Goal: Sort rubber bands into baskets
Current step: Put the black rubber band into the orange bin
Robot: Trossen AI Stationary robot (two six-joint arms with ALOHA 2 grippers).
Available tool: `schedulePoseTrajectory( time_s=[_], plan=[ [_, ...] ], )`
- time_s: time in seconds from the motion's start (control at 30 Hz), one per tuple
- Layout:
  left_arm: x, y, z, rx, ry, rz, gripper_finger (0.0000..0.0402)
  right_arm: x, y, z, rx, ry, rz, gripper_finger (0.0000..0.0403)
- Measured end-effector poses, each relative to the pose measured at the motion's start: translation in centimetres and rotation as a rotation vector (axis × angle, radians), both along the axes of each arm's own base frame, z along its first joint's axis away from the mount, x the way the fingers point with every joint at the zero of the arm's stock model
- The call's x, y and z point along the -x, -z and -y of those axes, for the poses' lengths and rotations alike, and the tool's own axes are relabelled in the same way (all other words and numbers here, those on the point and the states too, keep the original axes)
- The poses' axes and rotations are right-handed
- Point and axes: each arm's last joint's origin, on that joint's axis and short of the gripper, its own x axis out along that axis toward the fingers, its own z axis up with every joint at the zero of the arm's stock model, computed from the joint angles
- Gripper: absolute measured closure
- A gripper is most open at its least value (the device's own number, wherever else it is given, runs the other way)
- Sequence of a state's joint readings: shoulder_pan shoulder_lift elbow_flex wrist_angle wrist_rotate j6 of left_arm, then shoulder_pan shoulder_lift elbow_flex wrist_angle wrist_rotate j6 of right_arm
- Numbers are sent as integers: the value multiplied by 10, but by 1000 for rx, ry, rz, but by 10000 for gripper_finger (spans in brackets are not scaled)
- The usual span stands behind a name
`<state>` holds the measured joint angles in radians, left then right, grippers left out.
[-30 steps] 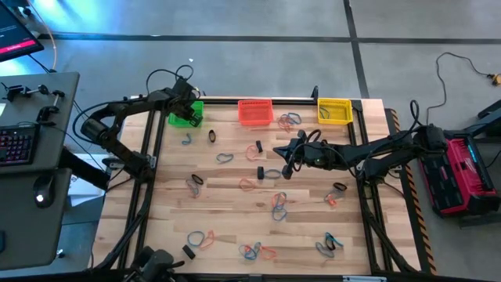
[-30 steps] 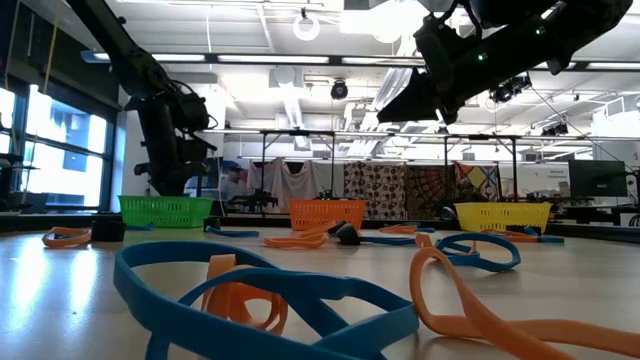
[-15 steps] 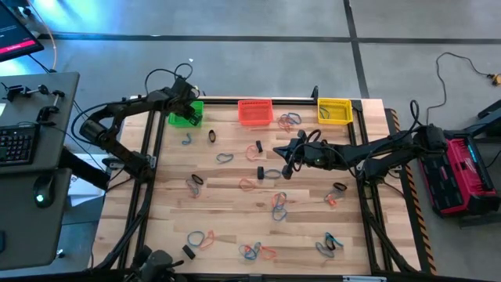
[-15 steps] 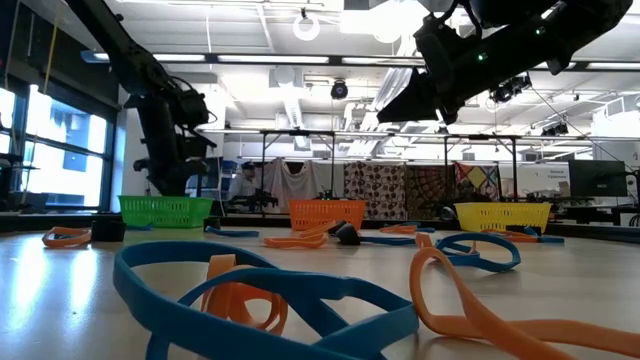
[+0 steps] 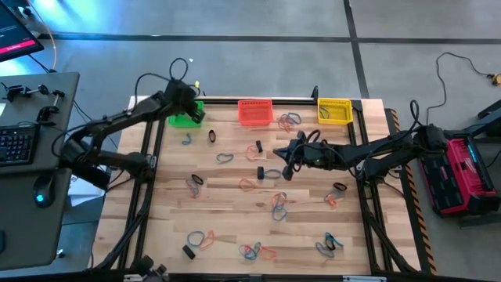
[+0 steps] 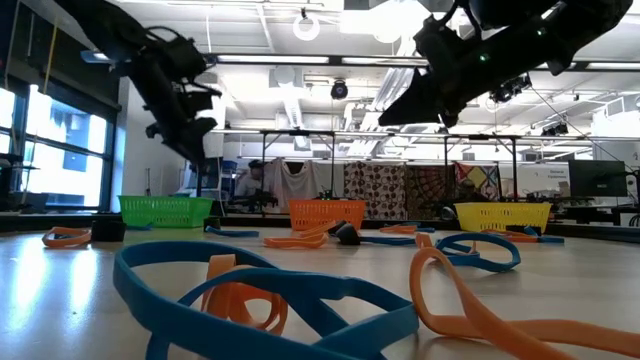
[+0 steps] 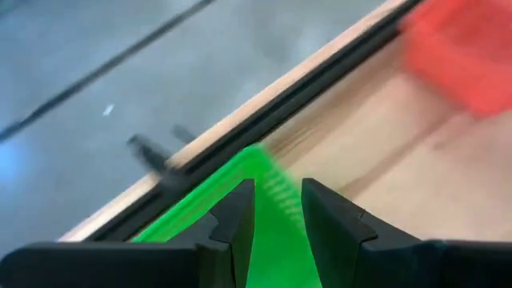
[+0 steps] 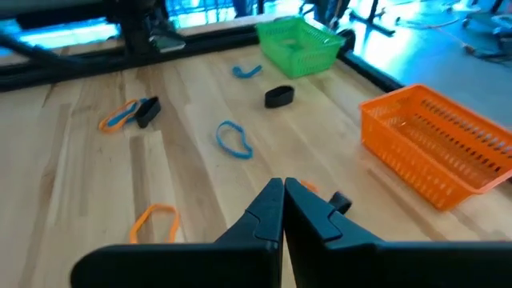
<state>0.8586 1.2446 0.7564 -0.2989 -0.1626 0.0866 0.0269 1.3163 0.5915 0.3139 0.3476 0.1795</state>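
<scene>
The left gripper (image 5: pixel 188 100) hangs over the green basket (image 5: pixel 185 119) at the table's far left, jaws apart and empty, likely for a drop, while the right gripper (image 5: pixel 286 168), jaws together, hovers mid-table above scattered rubber bands (image 5: pixel 272 205).

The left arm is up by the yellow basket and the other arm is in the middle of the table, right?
Not quite. The high view shows the left gripper by the green basket, not the yellow basket. The right gripper is indeed over the middle of the table.
</scene>
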Motion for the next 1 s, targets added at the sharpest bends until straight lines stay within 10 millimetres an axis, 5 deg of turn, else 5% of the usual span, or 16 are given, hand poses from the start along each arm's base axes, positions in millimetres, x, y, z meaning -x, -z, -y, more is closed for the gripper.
schedulePoseTrajectory(
  time_s=[0.57, 1.0],
  plan=[
    [-16, 17, 82, -217, 422, 385, 303, -18, 16, -16, -26, -119, 7, 399],
    [-17, 37, 114, -223, 620, 594, 303, -51, 45, -18, -131, 12, -75, 273]
  ],
)
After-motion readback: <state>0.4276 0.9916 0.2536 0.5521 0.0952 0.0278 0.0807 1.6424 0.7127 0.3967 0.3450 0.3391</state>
